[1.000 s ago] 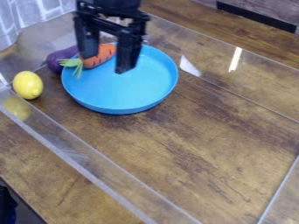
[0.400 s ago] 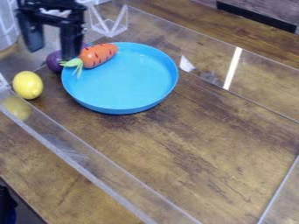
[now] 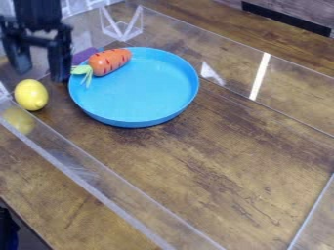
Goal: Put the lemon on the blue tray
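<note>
The lemon (image 3: pixel 30 95) is a small yellow oval lying on the wooden table at the far left, outside the blue tray (image 3: pixel 144 98). The tray is a large round blue dish in the upper middle. My gripper (image 3: pixel 38 61) hangs just behind and above the lemon, left of the tray, open, with two dark fingers (image 3: pixel 61 61) pointing down and nothing between them.
An orange carrot with a green top (image 3: pixel 107 62) rests on the tray's back-left rim. A purple item (image 3: pixel 76 64) lies partly hidden behind the gripper. Clear acrylic walls run along the table's left and front edges, with glare streaks at right.
The gripper has moved left, from over the carrot at the tray's back rim to above the lemon. It stays open. The carrot now lies uncovered on the rim.
</note>
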Action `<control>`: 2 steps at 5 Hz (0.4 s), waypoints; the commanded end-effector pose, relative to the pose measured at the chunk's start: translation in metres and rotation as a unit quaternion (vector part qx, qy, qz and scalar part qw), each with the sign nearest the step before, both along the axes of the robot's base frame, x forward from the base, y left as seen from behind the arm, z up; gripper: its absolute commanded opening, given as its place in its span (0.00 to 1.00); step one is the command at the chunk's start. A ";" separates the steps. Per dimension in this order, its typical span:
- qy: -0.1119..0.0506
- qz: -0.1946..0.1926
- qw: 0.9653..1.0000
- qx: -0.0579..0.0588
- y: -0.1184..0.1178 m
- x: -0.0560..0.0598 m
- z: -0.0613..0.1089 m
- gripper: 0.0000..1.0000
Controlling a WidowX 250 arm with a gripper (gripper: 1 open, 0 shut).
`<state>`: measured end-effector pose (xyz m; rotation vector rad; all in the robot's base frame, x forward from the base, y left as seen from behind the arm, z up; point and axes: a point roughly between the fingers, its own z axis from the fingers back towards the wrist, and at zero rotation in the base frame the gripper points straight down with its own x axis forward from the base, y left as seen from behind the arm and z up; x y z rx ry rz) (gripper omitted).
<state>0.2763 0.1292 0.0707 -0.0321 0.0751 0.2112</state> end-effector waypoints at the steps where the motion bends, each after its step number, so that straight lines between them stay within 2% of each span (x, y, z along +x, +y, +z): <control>1: -0.024 0.024 0.999 0.012 0.019 0.007 -0.004 1.00; 2: -0.026 0.009 1.000 0.010 0.023 0.009 -0.006 1.00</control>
